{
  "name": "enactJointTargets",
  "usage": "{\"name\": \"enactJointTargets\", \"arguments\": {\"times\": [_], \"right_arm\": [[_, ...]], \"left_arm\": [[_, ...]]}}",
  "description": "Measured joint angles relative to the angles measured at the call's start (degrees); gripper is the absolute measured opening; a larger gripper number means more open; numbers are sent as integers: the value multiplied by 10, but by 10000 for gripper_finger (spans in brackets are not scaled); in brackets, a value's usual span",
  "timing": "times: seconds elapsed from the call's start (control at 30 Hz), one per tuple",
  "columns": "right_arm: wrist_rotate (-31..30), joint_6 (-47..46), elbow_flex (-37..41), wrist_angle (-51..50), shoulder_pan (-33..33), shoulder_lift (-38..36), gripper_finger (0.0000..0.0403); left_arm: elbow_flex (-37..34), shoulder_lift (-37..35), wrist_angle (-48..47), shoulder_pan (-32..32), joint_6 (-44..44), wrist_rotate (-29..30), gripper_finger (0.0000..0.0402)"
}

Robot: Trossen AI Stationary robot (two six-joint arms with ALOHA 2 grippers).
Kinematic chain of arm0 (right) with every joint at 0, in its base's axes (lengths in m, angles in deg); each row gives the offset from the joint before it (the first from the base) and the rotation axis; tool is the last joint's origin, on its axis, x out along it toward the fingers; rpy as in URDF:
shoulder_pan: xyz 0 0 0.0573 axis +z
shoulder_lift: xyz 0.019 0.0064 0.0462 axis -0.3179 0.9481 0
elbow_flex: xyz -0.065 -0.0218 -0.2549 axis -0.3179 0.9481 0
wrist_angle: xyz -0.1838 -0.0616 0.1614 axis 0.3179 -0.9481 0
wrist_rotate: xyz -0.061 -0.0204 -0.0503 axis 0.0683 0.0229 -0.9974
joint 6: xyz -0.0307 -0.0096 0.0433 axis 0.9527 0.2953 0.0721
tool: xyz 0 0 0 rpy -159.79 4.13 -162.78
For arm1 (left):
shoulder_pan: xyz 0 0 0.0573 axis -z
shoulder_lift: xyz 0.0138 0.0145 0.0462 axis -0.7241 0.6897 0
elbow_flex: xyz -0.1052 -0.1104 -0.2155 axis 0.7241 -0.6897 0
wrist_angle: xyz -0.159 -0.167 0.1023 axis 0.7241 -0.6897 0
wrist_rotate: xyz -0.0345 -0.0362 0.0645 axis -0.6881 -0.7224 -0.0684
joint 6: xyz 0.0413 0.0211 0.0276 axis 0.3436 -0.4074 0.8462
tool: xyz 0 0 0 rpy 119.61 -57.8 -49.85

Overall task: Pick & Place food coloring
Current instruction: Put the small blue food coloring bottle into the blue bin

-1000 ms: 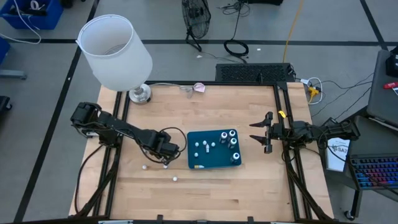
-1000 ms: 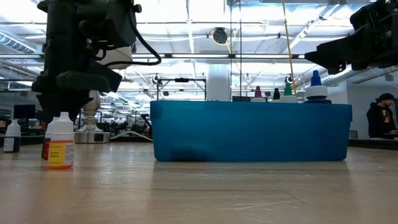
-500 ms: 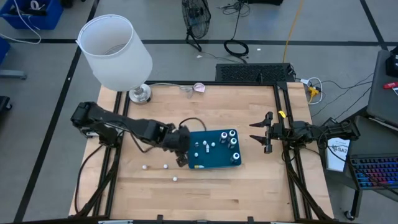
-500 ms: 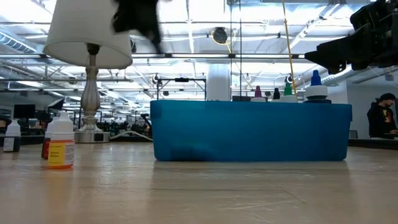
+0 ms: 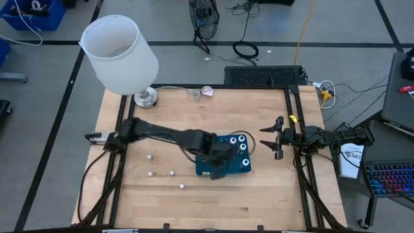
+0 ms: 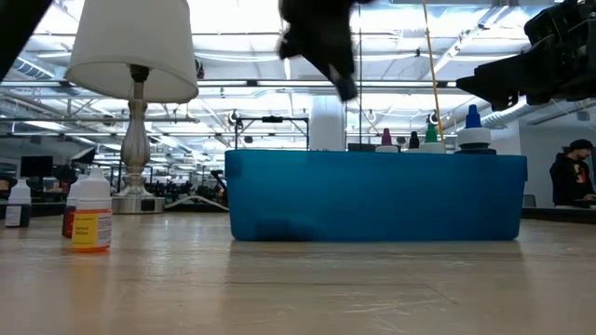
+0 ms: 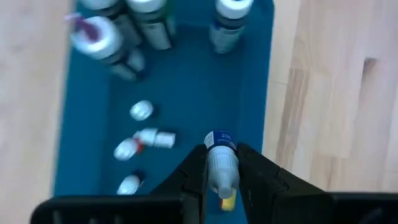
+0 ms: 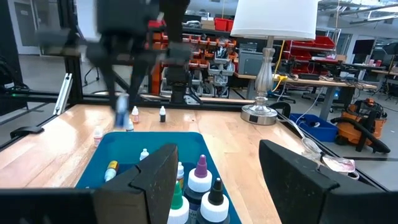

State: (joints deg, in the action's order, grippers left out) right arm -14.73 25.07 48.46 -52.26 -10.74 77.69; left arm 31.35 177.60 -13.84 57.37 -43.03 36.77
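A teal-blue tray [image 5: 206, 169] lies mid-table and holds several capped bottles [image 5: 240, 145] at its far right end, with small bottles lying on its floor [image 7: 143, 137]. My left gripper [image 5: 217, 158] hangs over the tray's near part, shut on a small food coloring bottle [image 7: 221, 165]. A few more small bottles [image 5: 172, 172] stand on the wood left of the tray, seen upright in the low view [image 6: 91, 216]. My right gripper [image 5: 268, 136] waits open at the table's right edge, right of the tray. My left gripper pinches the small bottle by its whitish body [image 7: 221, 177] between the two fingers [image 7: 194, 174], which slant steeply down from above. The bottle's blue-marked end [image 7: 219, 138] sticks out past the fingertips. It is lifted clear, above the tray's floor.
A white-shaded lamp [image 5: 119, 55] stands on its metal base [image 5: 145, 97] at the far left corner. Small clear and pink things [image 5: 202, 92] lie at the far edge. Bare wood stretches near the front edge and far of the tray.
My left gripper, staying shut on the small bottle, has risen from the table left of the tray and swung toward the table's right until it is over the tray, rolling its wrist on the way. The loose bottles on the wood have stayed put.
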Motion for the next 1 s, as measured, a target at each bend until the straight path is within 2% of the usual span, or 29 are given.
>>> {"name": "enactJointTargets", "arguments": {"times": [0.17, 0.57, 1.0], "right_arm": [[0, 0, 0, 0, 0, 0, 212], [0, 0, 0, 0, 0, 0, 212], [0, 0, 0, 0, 0, 0, 212]], "left_arm": [[58, 78, -10, 9, 25, -23, 65], [60, 161, -18, -1, 22, -17, 65], [40, 165, -8, -8, 6, -31, 65]]}}
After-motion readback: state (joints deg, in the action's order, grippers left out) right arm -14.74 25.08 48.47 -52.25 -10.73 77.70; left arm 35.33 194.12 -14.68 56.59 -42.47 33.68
